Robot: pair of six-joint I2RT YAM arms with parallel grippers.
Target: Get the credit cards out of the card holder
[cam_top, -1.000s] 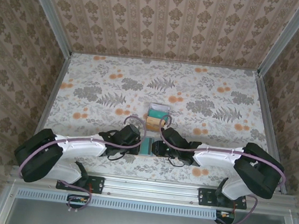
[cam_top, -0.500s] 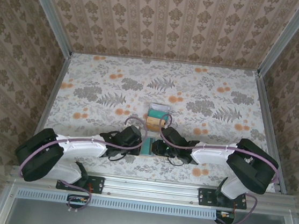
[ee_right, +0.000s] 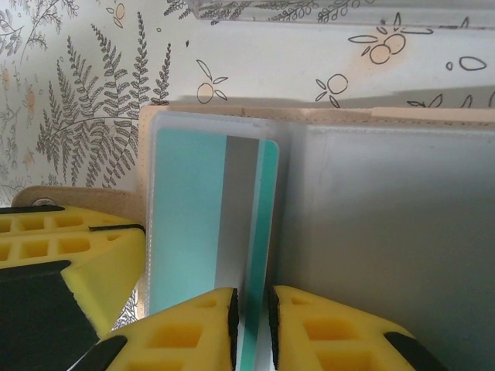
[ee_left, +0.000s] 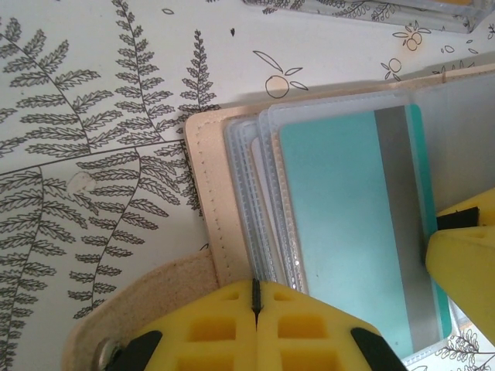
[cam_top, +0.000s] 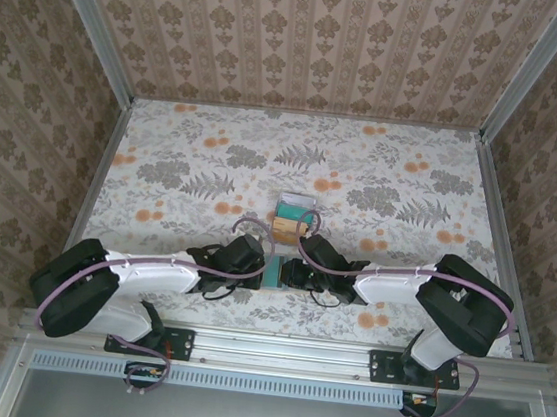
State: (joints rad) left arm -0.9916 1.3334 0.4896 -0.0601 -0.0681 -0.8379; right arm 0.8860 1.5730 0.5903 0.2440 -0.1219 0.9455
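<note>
Right end effector astride card; box perhaps beyond.

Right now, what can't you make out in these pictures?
- Top view: card holder tiny, wedged between left gripper and right gripper.
- Left wrist: sleeves behind teal card overlap; more cards unclear.
- Right wrist: card's lower end hidden by yellow fingers.

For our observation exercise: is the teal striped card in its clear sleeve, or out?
Mostly in: the teal card lies flat inside the clear sleeve of the card holder, its right edge sticking out past the sleeve's rim.
</note>
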